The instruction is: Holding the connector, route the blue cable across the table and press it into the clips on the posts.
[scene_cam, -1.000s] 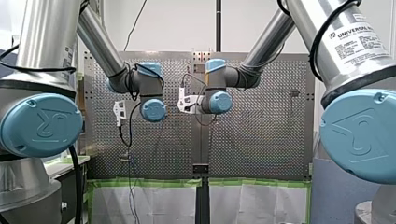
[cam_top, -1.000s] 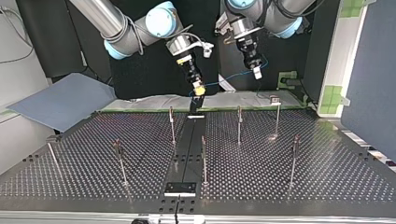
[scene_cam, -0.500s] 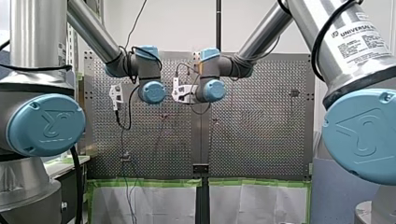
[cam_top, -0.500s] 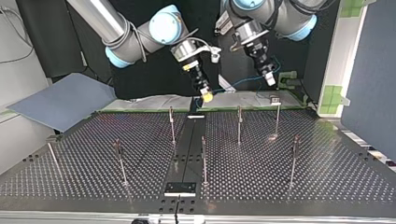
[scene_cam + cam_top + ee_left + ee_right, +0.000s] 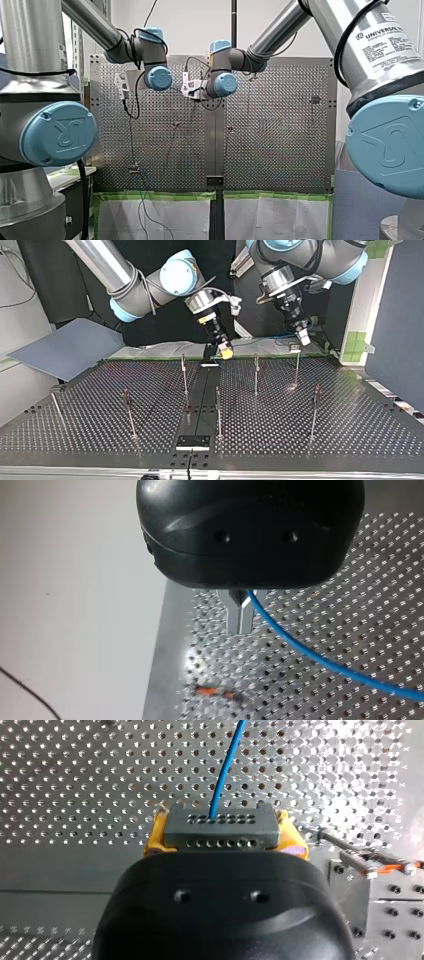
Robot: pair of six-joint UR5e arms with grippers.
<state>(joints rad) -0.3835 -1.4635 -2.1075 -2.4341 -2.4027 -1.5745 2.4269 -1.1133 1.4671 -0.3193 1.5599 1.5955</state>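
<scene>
At the top view's left, my right gripper [image 5: 224, 350] clamps its yellow pads [image 5: 155, 836] on the grey connector [image 5: 220, 826], above the perforated table's [image 5: 350, 430] far edge. The blue cable [image 5: 228, 767], likely light, limp and slippery, runs rightward to my left gripper [image 5: 302, 337], which is pinched around it close above the far-right post [image 5: 296, 367]. The rigid connector looks the surest hold.

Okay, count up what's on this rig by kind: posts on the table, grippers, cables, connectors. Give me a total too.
Posts: 7
Grippers: 2, left gripper and right gripper
Blue cable: 1
Connector: 1
Total: 11
</scene>
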